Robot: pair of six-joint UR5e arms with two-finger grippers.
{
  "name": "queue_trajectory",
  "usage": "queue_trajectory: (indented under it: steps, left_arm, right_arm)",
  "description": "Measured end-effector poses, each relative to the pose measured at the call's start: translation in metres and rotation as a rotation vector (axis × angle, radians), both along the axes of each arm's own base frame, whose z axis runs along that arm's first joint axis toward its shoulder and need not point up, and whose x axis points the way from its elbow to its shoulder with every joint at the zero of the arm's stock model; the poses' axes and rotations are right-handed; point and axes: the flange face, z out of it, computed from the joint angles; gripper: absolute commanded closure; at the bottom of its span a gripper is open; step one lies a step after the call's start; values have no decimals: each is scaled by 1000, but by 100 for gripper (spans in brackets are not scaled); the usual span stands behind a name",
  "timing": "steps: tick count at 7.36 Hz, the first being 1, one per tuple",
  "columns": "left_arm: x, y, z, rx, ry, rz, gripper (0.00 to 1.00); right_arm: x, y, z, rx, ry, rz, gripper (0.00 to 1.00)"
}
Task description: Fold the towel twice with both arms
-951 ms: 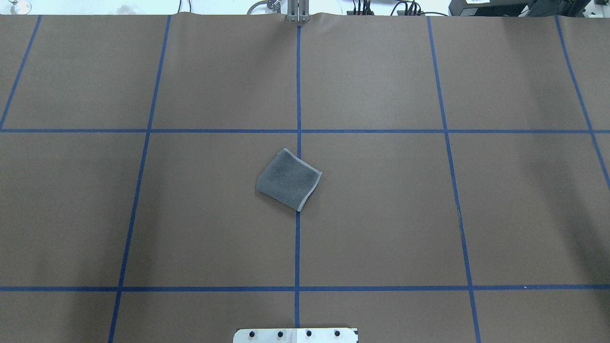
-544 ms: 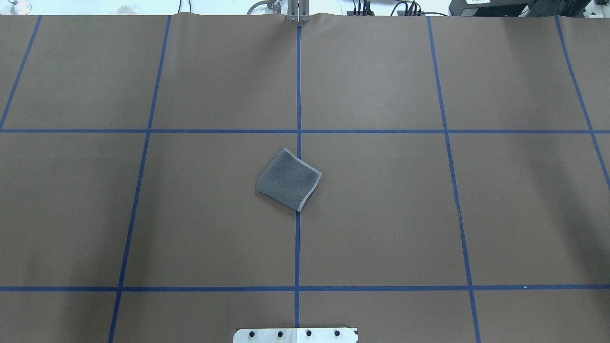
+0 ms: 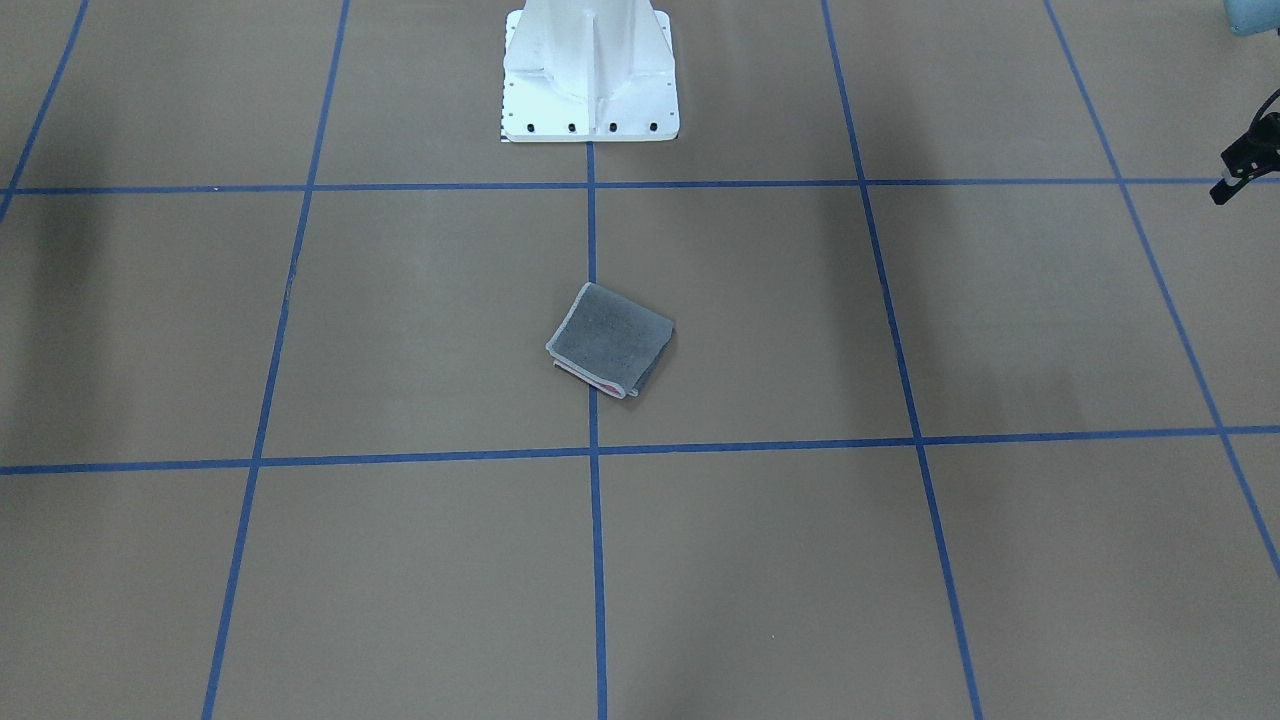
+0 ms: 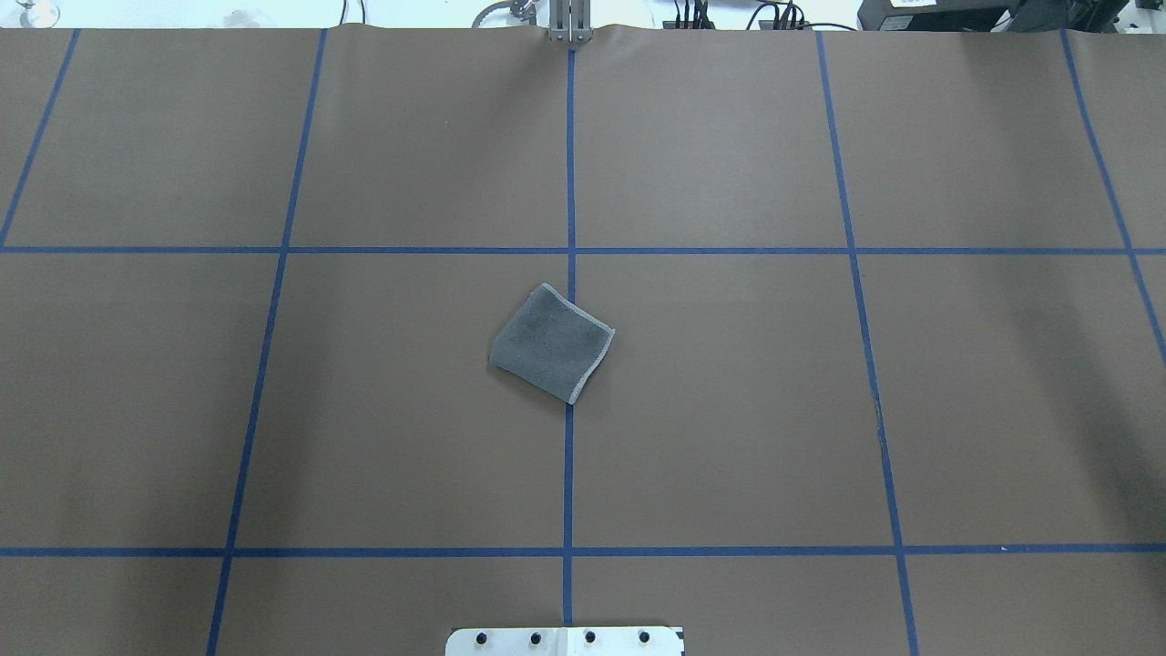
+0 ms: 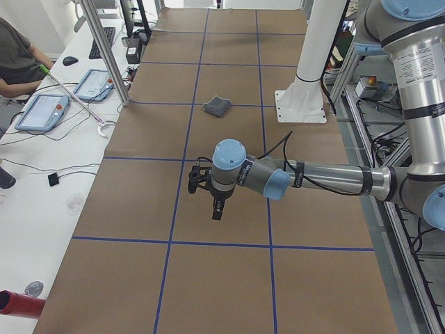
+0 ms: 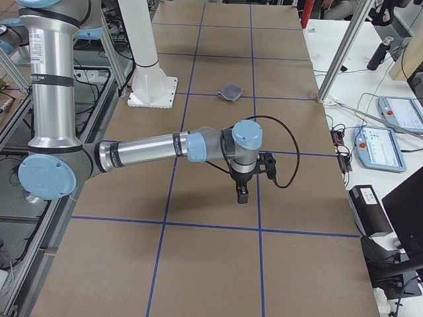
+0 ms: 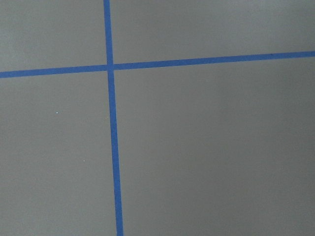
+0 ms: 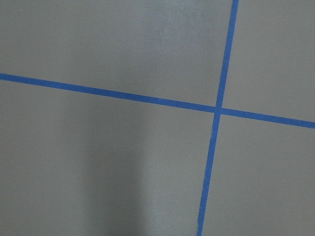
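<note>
A: How far along?
B: The small dark grey terry towel (image 4: 552,343) lies folded mid brown surface (image 4: 729,410), pink peeking between layers. Both folds look done.
A: Room?
B: Plenty. The left tool (image 5: 217,211) hangs well away at 9 o'clock, the right tool (image 6: 242,195) at 3. I cannot tell whether either is parted or closed.

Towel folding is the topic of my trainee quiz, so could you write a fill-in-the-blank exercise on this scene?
1. The towel lies folded with its ____ face up.
2. In the front-facing view, a sliver of ____ shows at the towel's layered edge.
3. The towel lies across a ____ tape line.
4. The left claw and the right claw hang above bare table, and ____ of them touches the towel.

Missing words: grey; pink; blue; neither.
</note>
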Motion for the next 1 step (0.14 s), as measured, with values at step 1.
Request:
queue_trajectory:
  steps: [1]
  left_arm:
    - [1, -6, 0, -2, 2, 1, 0]
  right_arm:
    - [0, 2, 2, -3, 1, 0, 0]
